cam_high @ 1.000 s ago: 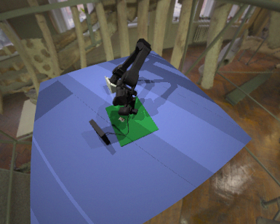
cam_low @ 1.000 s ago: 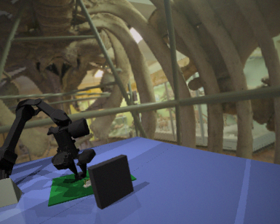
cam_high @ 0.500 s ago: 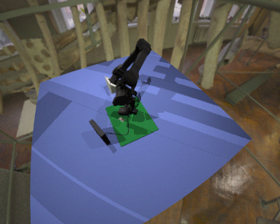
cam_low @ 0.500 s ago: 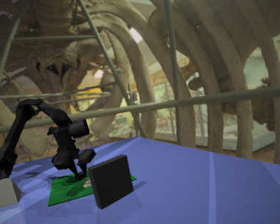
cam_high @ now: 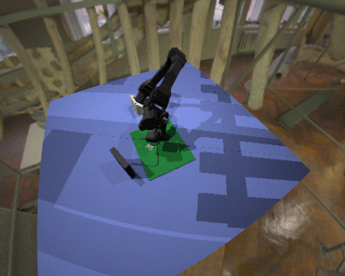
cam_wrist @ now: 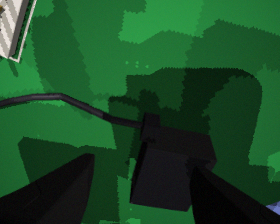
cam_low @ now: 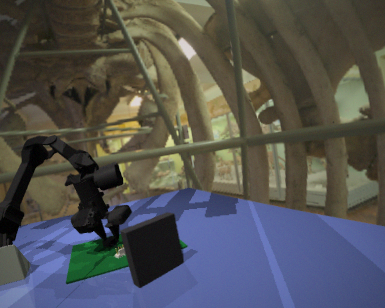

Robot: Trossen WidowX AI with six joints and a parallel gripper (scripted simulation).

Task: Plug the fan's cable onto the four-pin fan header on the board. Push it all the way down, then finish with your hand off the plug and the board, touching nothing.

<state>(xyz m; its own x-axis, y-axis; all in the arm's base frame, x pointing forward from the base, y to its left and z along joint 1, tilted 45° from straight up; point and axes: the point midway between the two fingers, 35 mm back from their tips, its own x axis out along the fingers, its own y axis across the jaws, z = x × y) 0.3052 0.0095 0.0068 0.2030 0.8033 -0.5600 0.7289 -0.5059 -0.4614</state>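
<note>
The green board [cam_high: 178,159] [cam_low: 84,265] [cam_wrist: 161,17] lies on the blue table. The white header with gold pins [cam_high: 150,147] [cam_low: 119,253] [cam_wrist: 6,22] is at the wrist view's upper left, apart from the plug. The black plug [cam_wrist: 163,175] is over the board between my fingertips, beside the right finger, with a gap to the left finger. Whether it rests on the board is unclear. The cable [cam_high: 158,157] [cam_wrist: 58,96] runs from it to the left. My gripper [cam_high: 158,139] [cam_low: 110,241] [cam_wrist: 143,169] is partly open, low over the board. In the top and exterior views it hides the plug.
The black square fan [cam_high: 123,162] [cam_low: 154,250] stands upright beside the board. A pale block [cam_high: 135,104] [cam_low: 6,266] is near the arm's base side, off the board. Dark shadows fall across the board and table.
</note>
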